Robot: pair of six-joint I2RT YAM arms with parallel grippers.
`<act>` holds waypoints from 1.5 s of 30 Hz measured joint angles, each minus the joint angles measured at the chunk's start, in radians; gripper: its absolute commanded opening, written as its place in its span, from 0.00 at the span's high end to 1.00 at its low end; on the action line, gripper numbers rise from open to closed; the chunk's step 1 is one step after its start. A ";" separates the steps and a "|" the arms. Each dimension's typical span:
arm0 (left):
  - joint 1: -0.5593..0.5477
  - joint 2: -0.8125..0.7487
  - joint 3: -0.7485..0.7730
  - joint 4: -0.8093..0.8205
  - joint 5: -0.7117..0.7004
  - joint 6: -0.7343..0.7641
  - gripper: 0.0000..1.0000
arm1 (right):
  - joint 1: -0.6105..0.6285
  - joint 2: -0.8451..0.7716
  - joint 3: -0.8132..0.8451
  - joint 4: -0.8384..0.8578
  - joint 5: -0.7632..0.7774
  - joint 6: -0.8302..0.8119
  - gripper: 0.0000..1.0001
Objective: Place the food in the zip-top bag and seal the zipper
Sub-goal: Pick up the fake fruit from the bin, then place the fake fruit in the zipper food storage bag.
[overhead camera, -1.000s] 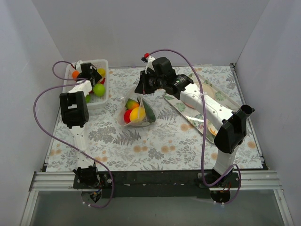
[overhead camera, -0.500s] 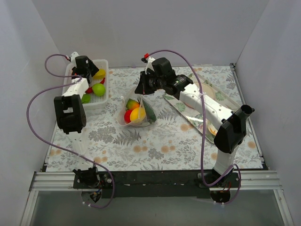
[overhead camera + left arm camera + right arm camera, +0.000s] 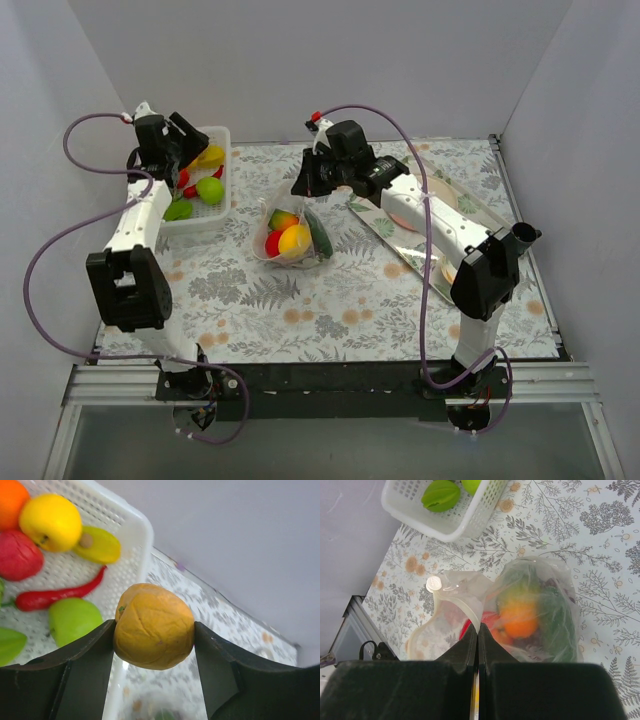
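Observation:
My left gripper (image 3: 154,645) is shut on an orange-yellow round fruit (image 3: 154,626) and holds it above the right rim of the white basket (image 3: 141,526). In the top view it (image 3: 200,152) is over the basket (image 3: 226,170) at the back left. More food lies in the basket: a yellow fruit (image 3: 50,522), a red fruit (image 3: 17,555), a red chili (image 3: 55,594), a green fruit (image 3: 75,621). My right gripper (image 3: 478,630) is shut on the zipper strip (image 3: 464,606) of the clear plastic bag (image 3: 545,595), holding its mouth up. The bag (image 3: 290,238) holds orange, red and green pieces.
A shiny tray (image 3: 482,215) with a beige plate (image 3: 432,200) lies at the back right under my right arm. The basket corner with green fruit (image 3: 441,495) shows in the right wrist view. Grey walls close in the back and sides.
My left arm has risen out of the basket and swung back and left, carrying the orange-yellow fruit. My right gripper keeps its hold on the bag, which stands slightly more upright.

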 measured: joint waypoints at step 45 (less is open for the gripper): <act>-0.348 -0.495 -0.391 -0.259 0.410 -0.007 0.51 | -0.008 0.039 0.033 -0.002 0.053 0.034 0.99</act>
